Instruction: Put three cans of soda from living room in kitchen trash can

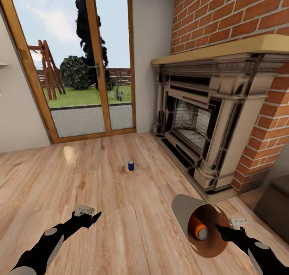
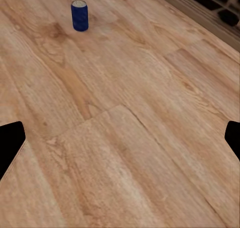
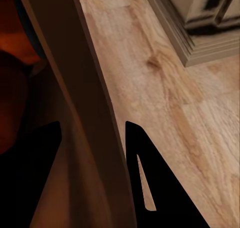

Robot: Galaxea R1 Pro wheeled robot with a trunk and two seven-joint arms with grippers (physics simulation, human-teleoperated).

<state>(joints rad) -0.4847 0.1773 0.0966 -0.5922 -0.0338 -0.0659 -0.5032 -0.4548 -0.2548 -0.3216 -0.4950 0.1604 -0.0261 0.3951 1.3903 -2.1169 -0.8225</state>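
A dark blue can of soda (image 1: 131,165) stands upright on the wood floor, ahead of both arms; the left wrist view shows it (image 2: 79,15) well beyond the fingers. My left gripper (image 1: 95,216) hovers low over the floor, open and empty. My right gripper (image 1: 221,230) is shut on the rim of the light-grey trash can (image 1: 185,210), which hangs tilted with its mouth toward me. An orange can of soda (image 1: 197,229) with a grey top lies inside it against the orange-brown inner wall. In the right wrist view the fingers straddle the bin's wall (image 3: 85,113).
A pale carved fireplace (image 1: 200,122) under a red-brick chimney (image 1: 233,13) lines the right side. A wood-framed glass door (image 1: 80,66) to the garden closes the far wall. A dark piece of furniture (image 1: 277,210) sits at the right edge. Open wood floor (image 1: 100,178) lies ahead.
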